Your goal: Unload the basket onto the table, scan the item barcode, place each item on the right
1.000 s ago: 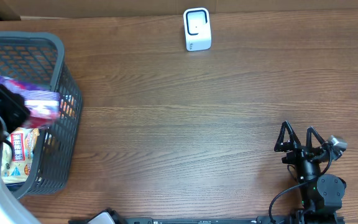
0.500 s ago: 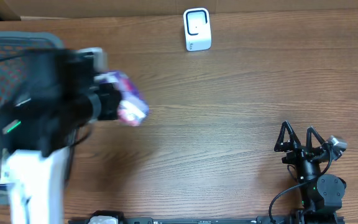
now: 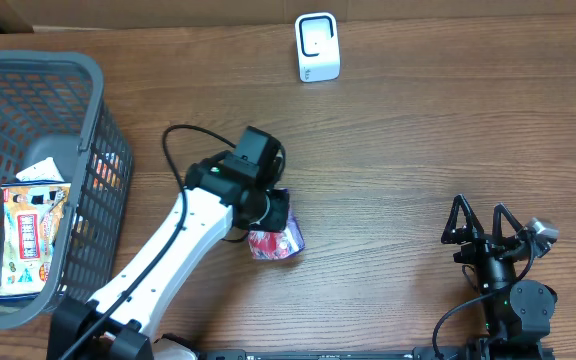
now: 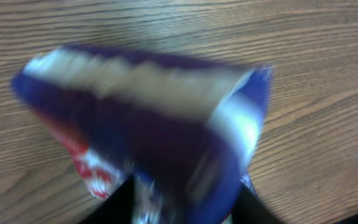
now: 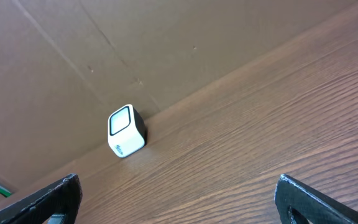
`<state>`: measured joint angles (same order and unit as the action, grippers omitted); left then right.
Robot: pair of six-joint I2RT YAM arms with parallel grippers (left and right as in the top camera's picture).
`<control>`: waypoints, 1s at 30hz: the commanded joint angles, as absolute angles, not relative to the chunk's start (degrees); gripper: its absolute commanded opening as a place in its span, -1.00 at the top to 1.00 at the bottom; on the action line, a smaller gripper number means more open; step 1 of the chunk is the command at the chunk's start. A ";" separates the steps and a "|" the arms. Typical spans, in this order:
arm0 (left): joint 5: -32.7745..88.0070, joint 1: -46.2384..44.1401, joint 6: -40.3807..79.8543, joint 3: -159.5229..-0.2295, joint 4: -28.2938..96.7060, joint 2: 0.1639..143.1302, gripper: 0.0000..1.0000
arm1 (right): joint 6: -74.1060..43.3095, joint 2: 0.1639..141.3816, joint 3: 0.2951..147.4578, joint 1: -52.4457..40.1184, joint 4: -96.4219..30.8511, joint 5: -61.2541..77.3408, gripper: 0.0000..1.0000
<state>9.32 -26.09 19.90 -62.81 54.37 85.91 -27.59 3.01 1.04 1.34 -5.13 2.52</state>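
Note:
The item, a blue and purple snack packet (image 3: 273, 244) with red and white print, sits low over the wooden table near its middle. My left gripper (image 3: 272, 214) is right above it. In the left wrist view the packet (image 4: 154, 118) is blurred while the table is sharp. It fills the space between my left gripper's (image 4: 185, 202) spread black fingers, which look parted and loose around it. The white barcode scanner (image 3: 317, 47) stands at the table's far edge, also in the right wrist view (image 5: 126, 131). My right gripper (image 3: 480, 222) rests open and empty at the front right.
A grey mesh basket (image 3: 98, 130) stands at the left with an orange and white snack pack (image 3: 30, 235) inside. Cardboard walls rise behind the scanner. Bare wood lies between the packet and the scanner.
My left arm swung the packet out of the basket, across to the right and down to the table's middle, and its jaws have begun to part. The right arm has not moved.

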 commanded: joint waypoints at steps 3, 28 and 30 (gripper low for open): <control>8.56 -27.11 21.80 -70.50 56.53 85.76 -1.00 | -27.22 2.55 0.47 0.91 -4.67 2.02 -1.00; -8.10 39.55 22.83 -131.13 96.79 88.20 -0.99 | -27.22 2.55 0.47 0.91 -4.67 2.00 -1.00; -6.07 42.72 19.57 -130.15 96.77 90.91 -0.99 | -27.22 2.55 0.47 0.91 -4.67 2.00 -1.00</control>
